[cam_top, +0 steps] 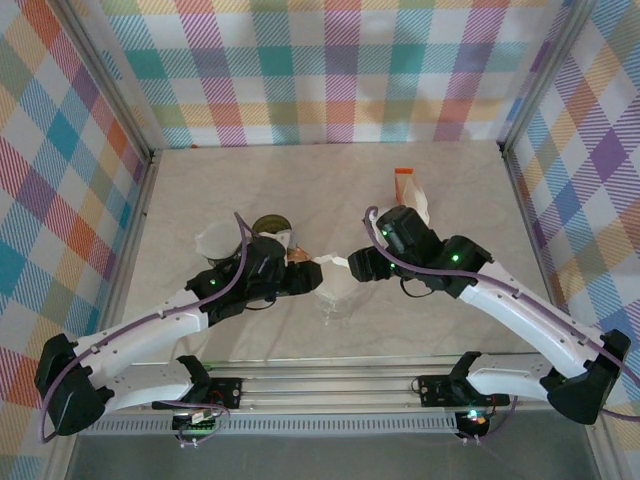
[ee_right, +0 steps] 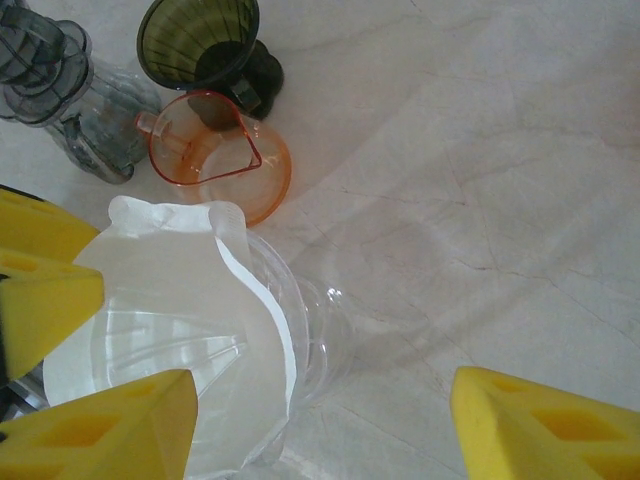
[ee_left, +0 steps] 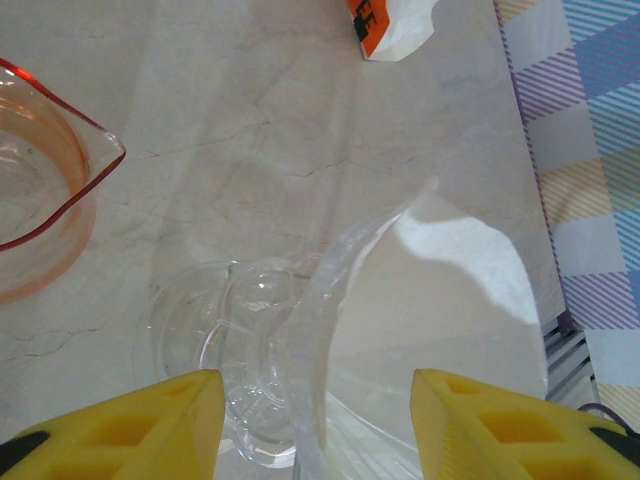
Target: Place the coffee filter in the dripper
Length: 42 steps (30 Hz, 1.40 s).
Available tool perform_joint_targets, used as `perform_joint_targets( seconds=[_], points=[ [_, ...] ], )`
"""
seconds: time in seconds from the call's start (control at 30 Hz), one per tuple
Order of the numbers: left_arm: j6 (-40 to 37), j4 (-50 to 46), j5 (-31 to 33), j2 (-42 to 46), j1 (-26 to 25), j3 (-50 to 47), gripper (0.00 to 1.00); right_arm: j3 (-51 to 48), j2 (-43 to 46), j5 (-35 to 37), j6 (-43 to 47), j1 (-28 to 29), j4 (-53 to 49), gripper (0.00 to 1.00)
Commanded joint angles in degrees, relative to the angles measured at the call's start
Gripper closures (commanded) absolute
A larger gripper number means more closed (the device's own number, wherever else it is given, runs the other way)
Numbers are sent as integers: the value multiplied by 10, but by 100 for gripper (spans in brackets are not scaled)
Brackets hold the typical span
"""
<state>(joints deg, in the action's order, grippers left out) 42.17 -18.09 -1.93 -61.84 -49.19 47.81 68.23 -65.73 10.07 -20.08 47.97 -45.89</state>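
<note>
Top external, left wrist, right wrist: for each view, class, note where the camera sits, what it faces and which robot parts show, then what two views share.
Top external: above and behind the bases, looking down on the table; both arms show, left gripper and right gripper mid-table.
Left wrist: on that wrist, facing down past its yellow fingers at the clear dripper and coffee filter.
Right wrist: on that wrist, facing down past its fingers at the filter.
Shared: both wrist views show filter, dripper, orange jug.
</note>
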Motion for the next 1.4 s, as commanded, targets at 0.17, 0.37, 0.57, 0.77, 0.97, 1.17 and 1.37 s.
perform_joint_targets(
  seconds=[0.17, 0.37, 0.57, 0.77, 0.97, 1.17, 1.37],
  points=[
    [-5, -37, 4, 45, -5, 41, 47, -10, 37, 18, -10, -2, 10, 32],
    [-9, -87, 19, 83, -5, 50, 47, -43, 71, 21, -24, -1, 13, 32],
    [-14, -145, 36, 133, -5, 44, 45, -113, 118, -20, -49, -2, 31, 32],
    [-11, -187, 56, 190, -5, 24, 37, -229, 162, -101, -58, 12, 105, 33],
    [1, -193, 69, 258, -5, -7, 28, -359, 210, -124, -70, 40, 224, 33],
    [2, -193, 67, 279, -5, -7, 25, -462, 250, -119, -69, 67, 317, 33],
    [11, -195, 74, 280, -5, -20, 25, -533, 278, -91, -67, 109, 405, 33]
  ],
)
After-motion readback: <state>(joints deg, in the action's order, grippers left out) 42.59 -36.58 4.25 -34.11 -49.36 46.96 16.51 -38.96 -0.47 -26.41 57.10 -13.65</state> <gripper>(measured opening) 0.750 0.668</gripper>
